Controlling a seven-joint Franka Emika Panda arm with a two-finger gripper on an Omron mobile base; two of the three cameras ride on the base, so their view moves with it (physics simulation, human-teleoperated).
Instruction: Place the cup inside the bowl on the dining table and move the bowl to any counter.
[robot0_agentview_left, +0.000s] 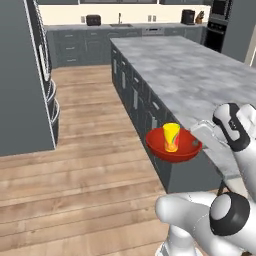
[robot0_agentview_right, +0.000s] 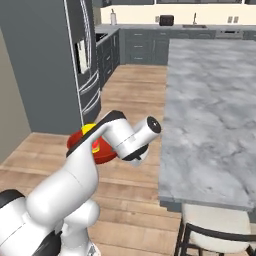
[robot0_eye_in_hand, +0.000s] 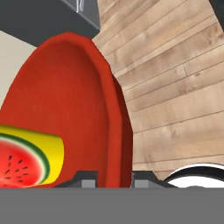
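The glossy red bowl (robot0_agentview_left: 174, 150) hangs in the air over the wooden floor, just off the near left corner of the counter (robot0_agentview_left: 200, 75), a marble top over dark cabinets with bar handles. The yellow cup (robot0_agentview_left: 171, 136) stands inside the bowl. My gripper (robot0_agentview_left: 196, 143) is shut on the bowl's right rim. From the right base, my arm covers most of the bowl (robot0_agentview_right: 80, 142) and cup (robot0_agentview_right: 89, 128), left of the counter (robot0_agentview_right: 215, 100). In the hand view the bowl's rim (robot0_eye_in_hand: 109, 100) runs between my gripper (robot0_eye_in_hand: 114, 177), with the cup (robot0_eye_in_hand: 26, 159) at lower left. The dining table is out of view.
A tall grey fridge (robot0_agentview_left: 25, 75) stands across the wooden aisle on the left. A second worktop with a toaster and sink (robot0_agentview_left: 90, 27) runs along the back wall. A pale-seated chair (robot0_agentview_right: 215, 225) sits at the counter's near end.
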